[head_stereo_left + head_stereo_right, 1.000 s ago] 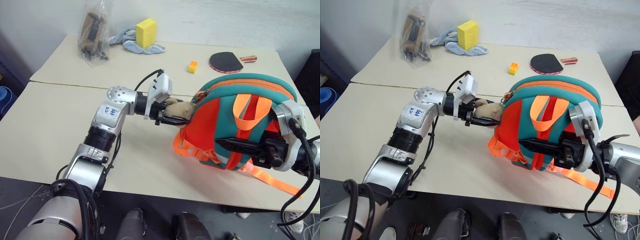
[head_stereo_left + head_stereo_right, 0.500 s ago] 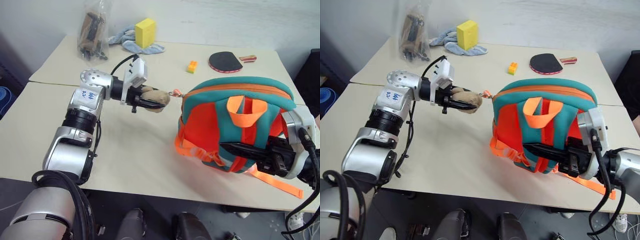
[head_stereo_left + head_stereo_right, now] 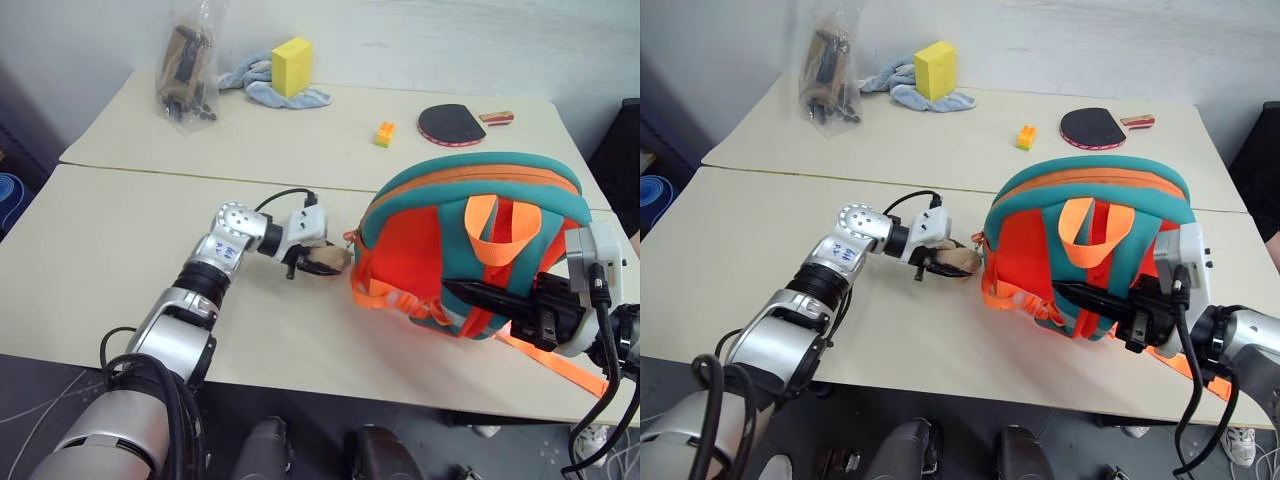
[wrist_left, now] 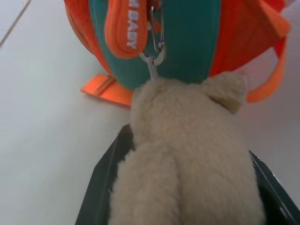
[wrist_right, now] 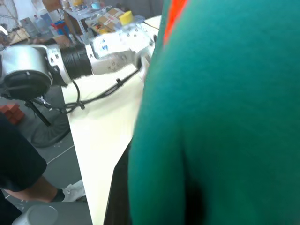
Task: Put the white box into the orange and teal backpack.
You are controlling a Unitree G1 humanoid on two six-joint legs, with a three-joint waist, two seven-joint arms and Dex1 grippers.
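Presently we judge that the left hand (image 3: 318, 262), clamped on the tan plush toy (image 4: 187, 154), could drag over the small orange and teal backpack (image 3: 470, 240), gripped by the closed right hand (image 3: 500, 297).

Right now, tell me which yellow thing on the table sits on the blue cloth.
The big yellow sponge block, standing on the crumpled blue cloth at the far edge. The small yellow-and-orange toy brick lies on bare table beside the paddle.

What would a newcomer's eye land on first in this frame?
The orange and teal backpack stands upright at the near right of the table, with the right end effector shut on its back. Beside it, the left end effector grips the tan plush toy clipped to the backpack's side, low over the tabletop.
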